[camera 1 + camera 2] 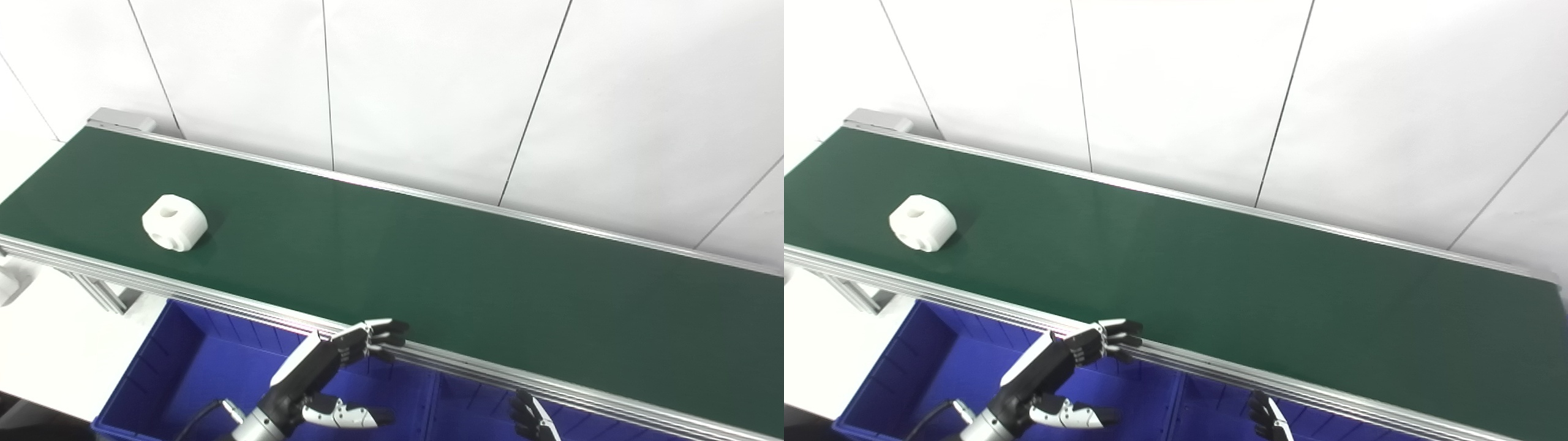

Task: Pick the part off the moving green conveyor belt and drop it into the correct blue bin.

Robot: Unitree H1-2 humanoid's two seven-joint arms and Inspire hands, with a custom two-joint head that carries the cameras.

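Note:
A white rounded part (175, 222) with a hole on top and one on its side lies on the green conveyor belt (429, 269) near its left end. My left hand (327, 373) is open and empty, fingers apart, hovering over the left blue bin (184, 373) at the belt's near rail, well to the right of the part. Only the fingertips of my right hand (531, 419) show at the bottom edge, below the rail; whether it is open or shut cannot be told. The part also shows in the right eye view (922, 223).
A second blue bin (465, 410) sits right of the first, divided by a wall. The belt's aluminium rail (459, 364) runs between hands and belt. A white panelled wall stands behind. A metal leg (101, 294) supports the belt at left.

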